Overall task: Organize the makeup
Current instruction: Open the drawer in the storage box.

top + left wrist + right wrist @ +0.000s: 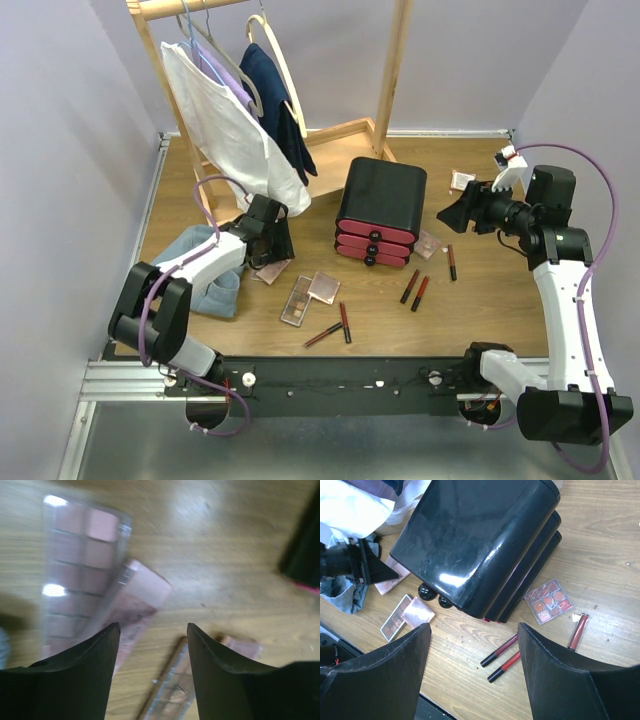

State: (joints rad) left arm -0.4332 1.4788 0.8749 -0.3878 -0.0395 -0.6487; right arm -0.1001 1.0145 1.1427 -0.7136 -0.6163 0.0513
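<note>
Wooden table (480,310), left end effector (152,626) spread above palettes (82,555)

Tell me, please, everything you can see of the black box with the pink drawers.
The black box is a glossy, plastic-looking case with rounded corners, its top faintly scuffed. Three stacked pink drawers face the near edge, each with a round black knob; all look shut. It stands upright near the middle of the wooden table, just in front of the clothes rack's base. A small palette lies by one front corner, apparently not touching.
</note>
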